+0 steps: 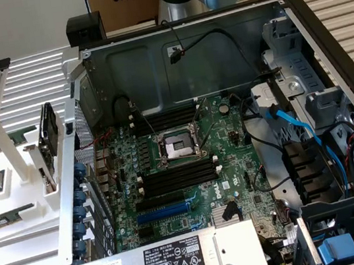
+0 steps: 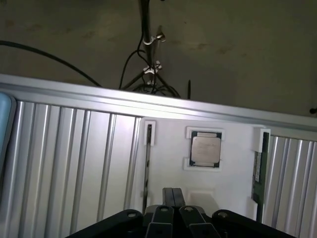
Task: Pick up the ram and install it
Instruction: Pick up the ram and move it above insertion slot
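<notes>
Wrist view: end effector [image 2: 173, 194] pinched shut, empty, hovering over the white holder [image 2: 233, 144]. Ram [image 2: 257, 168] sits on edge in a holder slot beside the processor [image 2: 205, 150], off to one side and apart. Its long axis runs along the surface [image 2: 74, 158] ribs.

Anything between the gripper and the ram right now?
Wrist view: only bare white holder separates the shut gripper from the ram; the processor sits off that line.
</notes>
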You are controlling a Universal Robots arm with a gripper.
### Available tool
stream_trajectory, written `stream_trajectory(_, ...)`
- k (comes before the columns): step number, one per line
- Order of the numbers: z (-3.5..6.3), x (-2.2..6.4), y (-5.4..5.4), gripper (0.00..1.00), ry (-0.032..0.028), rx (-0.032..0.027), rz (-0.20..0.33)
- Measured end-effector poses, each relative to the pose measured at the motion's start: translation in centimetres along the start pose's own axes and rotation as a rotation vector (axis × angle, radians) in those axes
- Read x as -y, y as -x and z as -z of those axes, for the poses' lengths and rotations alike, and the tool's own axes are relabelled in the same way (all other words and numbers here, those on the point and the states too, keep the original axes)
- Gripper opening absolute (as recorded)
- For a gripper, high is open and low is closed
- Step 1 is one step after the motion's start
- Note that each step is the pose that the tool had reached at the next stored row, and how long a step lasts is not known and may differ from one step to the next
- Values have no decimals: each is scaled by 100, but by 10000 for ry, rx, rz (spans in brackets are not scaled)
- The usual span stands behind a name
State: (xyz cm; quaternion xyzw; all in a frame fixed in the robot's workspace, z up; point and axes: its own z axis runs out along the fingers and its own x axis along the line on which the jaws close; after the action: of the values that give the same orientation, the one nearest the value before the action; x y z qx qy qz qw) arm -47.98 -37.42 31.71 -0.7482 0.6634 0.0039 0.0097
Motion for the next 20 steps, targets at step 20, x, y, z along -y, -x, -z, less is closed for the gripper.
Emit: stream_trajectory(20, -430, 20, -180, 10, 1, -1, 4)
